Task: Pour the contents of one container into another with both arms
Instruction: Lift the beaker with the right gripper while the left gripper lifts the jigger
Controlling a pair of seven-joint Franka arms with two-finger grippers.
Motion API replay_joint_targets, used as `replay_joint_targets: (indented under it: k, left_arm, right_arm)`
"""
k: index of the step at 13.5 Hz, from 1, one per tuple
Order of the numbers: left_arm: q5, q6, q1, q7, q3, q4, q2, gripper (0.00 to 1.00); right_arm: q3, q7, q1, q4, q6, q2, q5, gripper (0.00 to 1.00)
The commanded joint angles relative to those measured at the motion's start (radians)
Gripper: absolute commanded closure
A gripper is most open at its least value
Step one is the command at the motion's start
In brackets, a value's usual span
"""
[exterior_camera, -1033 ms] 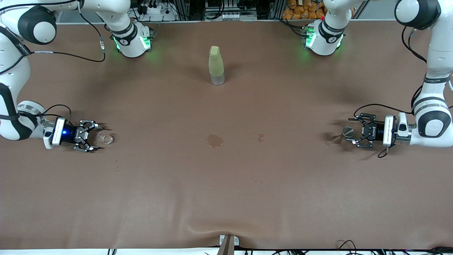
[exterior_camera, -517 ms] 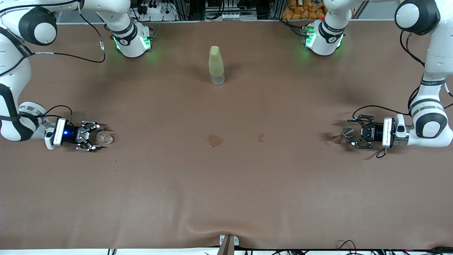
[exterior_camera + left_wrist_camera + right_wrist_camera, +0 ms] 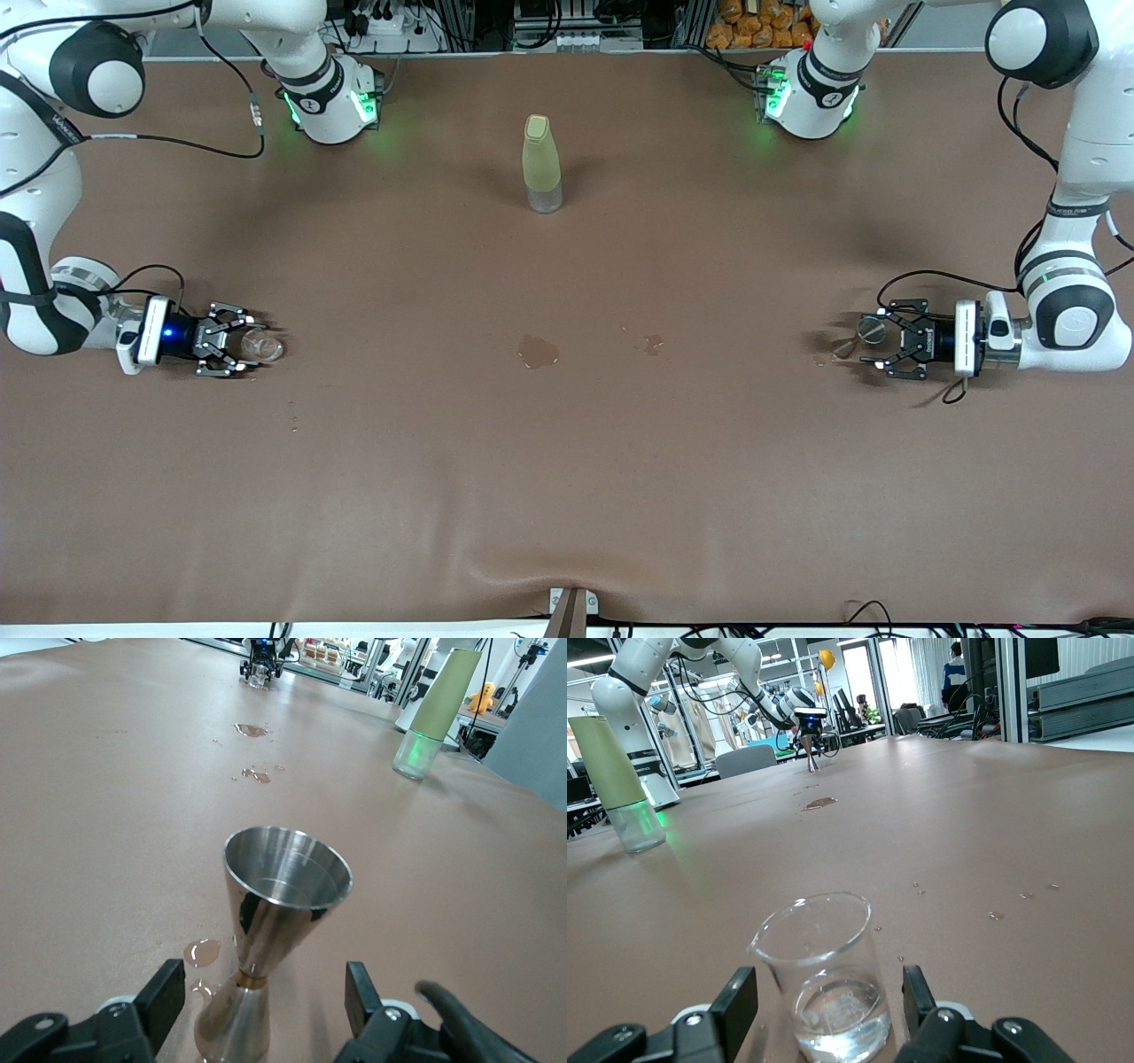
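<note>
Pincers agape: left pincer (image 3: 873, 347) flanking jigger (image 3: 276, 930), base cropped; right pincer (image 3: 237, 348) flanking beaker (image 3: 824, 988)

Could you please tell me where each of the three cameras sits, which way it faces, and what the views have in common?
Front view: high across the table, facing both arms' bases; shows both arms in part, the left gripper around a steel jigger, the right gripper around a glass beaker.
Left wrist view: on the left arm's wrist, looking low over the table past the jigger; its fingertips flank the jigger's waist.
Right wrist view: on the right wrist, looking past the beaker.
Shared: the green bottle and the puddle show in all three.
</note>
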Motion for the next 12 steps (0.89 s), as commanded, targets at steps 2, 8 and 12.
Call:
replay_joint_targets:
  k: [2, 8, 12]
  left_arm:
    - [-0.033, 0.007, -0.015, 0.021, 0.003, 0.005, 0.011, 0.24]
    - [-0.039, 0.011, -0.018, 0.021, 0.003, 0.003, 0.017, 0.30]
    - [-0.039, 0.011, -0.018, 0.021, 0.003, 0.003, 0.017, 0.39]
  right_arm:
    - [0.025, -0.012, -0.019, 0.046, -0.022, 0.036, 0.022, 0.28]
    - [0.025, -0.009, -0.022, 0.055, -0.032, 0.037, 0.019, 0.45]
    - [0.025, -0.010, -0.033, 0.054, -0.041, 0.037, 0.017, 0.54]
